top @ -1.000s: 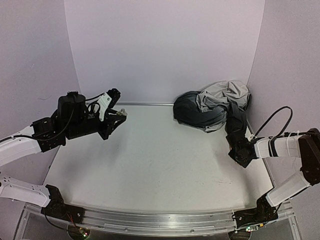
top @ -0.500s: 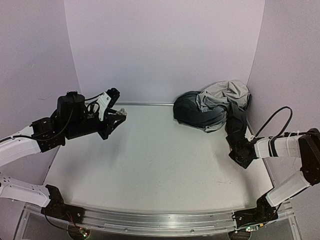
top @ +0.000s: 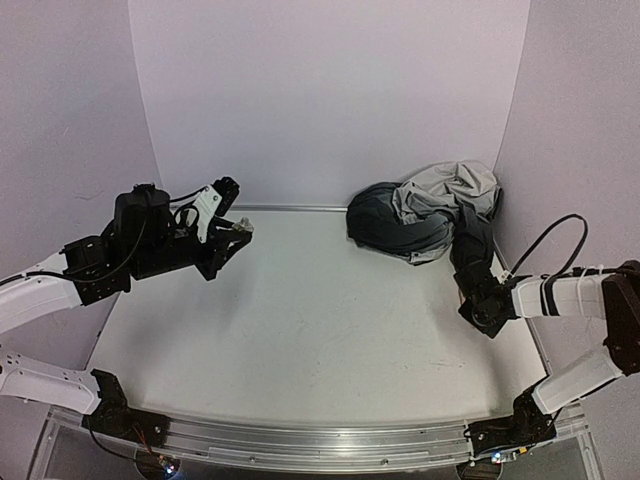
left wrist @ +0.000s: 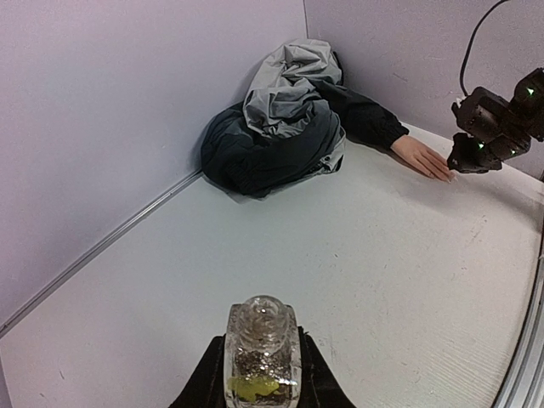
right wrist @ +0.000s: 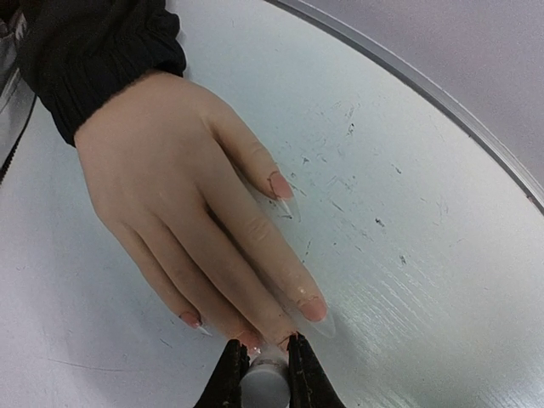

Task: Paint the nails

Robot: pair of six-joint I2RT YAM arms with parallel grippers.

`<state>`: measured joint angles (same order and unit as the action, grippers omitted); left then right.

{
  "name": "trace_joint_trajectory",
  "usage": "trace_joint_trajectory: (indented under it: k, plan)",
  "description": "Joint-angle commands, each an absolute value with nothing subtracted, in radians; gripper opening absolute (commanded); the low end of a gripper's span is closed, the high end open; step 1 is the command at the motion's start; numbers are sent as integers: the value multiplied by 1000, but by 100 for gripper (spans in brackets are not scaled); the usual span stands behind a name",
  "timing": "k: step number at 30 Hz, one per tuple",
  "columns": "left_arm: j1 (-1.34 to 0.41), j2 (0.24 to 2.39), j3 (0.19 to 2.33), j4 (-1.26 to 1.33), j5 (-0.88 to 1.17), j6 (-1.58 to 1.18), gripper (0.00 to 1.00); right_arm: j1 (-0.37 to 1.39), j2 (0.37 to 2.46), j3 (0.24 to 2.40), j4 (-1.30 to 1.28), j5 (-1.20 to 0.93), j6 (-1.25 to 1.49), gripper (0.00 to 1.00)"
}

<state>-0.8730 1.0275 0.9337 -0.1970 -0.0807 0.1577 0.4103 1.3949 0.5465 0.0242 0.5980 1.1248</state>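
Observation:
The mannequin hand (right wrist: 183, 183) lies flat on the table, its dark grey sleeve (right wrist: 93, 51) at top left. Its nails are long and pale: the thumb nail (right wrist: 281, 185), the forefinger nail (right wrist: 314, 309) and the little-finger nail (right wrist: 192, 320) all show. My right gripper (right wrist: 262, 364) is shut on a white cap (right wrist: 263, 384) right at the tips of the middle fingers; any brush under it is hidden. It also shows in the top view (top: 482, 305). My left gripper (left wrist: 262, 378) is shut on a small clear bottle (left wrist: 262, 344), uncapped, held above the table's left side (top: 238, 230).
A crumpled grey and dark jacket (top: 425, 215) lies at the back right corner, its sleeve running to the hand (left wrist: 422, 156). The right wall and the table's metal edge (right wrist: 408, 81) are close beside the hand. Purple walls enclose the table.
My right gripper has shifted slightly toward the near edge, by the hand's fingertips. The left arm with the bottle has not moved.

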Motion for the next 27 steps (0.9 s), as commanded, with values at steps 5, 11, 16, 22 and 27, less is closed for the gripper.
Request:
trace_joint_trajectory:
  k: [5,11,16,22,27]
  plan:
    - [-867,999,935,-135,-71,155,0,408,1277,505,25,602,1075,0]
    - [-867,1001,936,-134,-71,155,0,408,1225,482,72,601,1041,0]
    - [-867,1002,937,-134,-70,155,0,408,1263,484,120,594,1045,0]
    - [-867,1002,936,-134,-70,157,0,407,1304,516,126,618,1049,0]
    - [-867,996,934,-134,-74,159,0,406,1337,523,127,622,1057,0]
